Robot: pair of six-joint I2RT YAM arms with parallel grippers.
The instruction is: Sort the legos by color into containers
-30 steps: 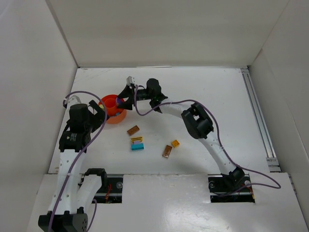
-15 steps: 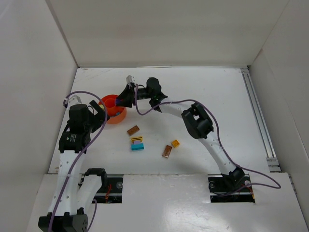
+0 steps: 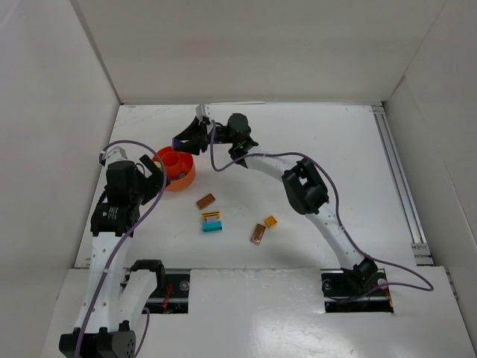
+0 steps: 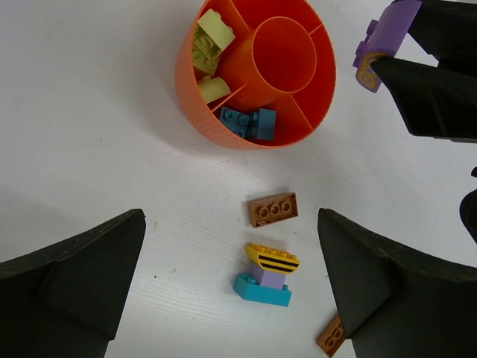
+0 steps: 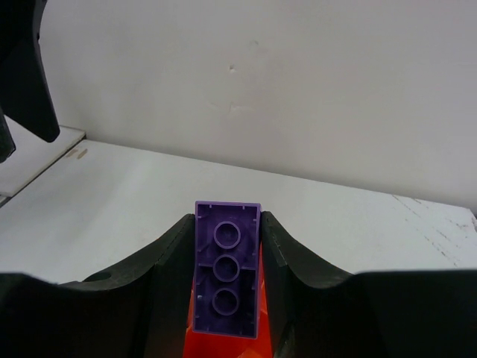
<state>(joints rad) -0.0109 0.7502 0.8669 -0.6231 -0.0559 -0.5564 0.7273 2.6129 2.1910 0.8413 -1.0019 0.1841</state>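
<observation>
The orange-red bowl (image 3: 183, 176) has a centre tube and divided compartments (image 4: 195, 112). Lime green bricks (image 4: 209, 48) lie in one compartment and teal-blue bricks (image 4: 250, 123) in another. My right gripper (image 3: 181, 142) hovers at the bowl's far edge, shut on a purple brick (image 5: 227, 268), also seen in the left wrist view (image 4: 384, 37). My left gripper (image 4: 229, 220) is open and empty above the table, near the bowl's left side (image 3: 149, 170). A brown brick (image 4: 274, 209), a yellow, lilac and teal stack (image 4: 270, 276) and a second brown brick (image 3: 258, 233) lie on the table.
A small yellow brick (image 3: 271, 221) lies right of the second brown brick. White walls enclose the table on the left, back and right. A rail (image 3: 399, 179) runs along the right side.
My right gripper has closed on the purple brick and lifted it. The left arm and the loose bricks have not moved.
</observation>
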